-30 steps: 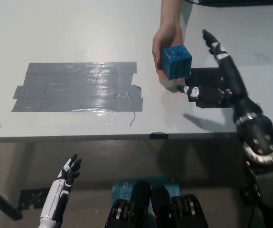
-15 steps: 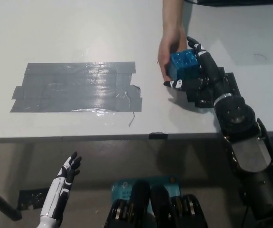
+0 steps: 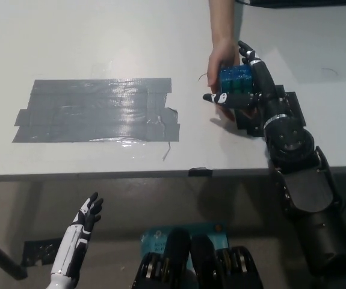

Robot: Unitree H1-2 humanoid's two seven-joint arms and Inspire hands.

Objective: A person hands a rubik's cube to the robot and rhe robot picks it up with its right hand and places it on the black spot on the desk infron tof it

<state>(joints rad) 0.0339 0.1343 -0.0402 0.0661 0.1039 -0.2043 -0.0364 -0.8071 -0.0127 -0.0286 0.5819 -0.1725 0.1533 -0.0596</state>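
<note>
A blue rubik's cube (image 3: 234, 84) is held above the white desk (image 3: 100, 36) at the right. My black right hand (image 3: 249, 90) is spread open against it, the thumb under its near left side and the fingers behind its far right side. A person's hand (image 3: 221, 57) reaches in from the top edge and still touches the cube's left side. The black spot (image 3: 291, 99) lies on the desk just under and right of my right hand, mostly hidden by my arm. My white left hand (image 3: 86, 219) rests below the desk edge at lower left, fingers apart.
A wide patch of grey tape (image 3: 94, 110) covers the desk's left middle. The desk's front edge (image 3: 160, 174) runs across the picture below it. A teal box (image 3: 160, 241) sits on the floor near the bottom middle.
My right hand has swung left and reached the cube. The person's hand has moved a little to the right and still holds the cube's left side. My left hand has not moved.
</note>
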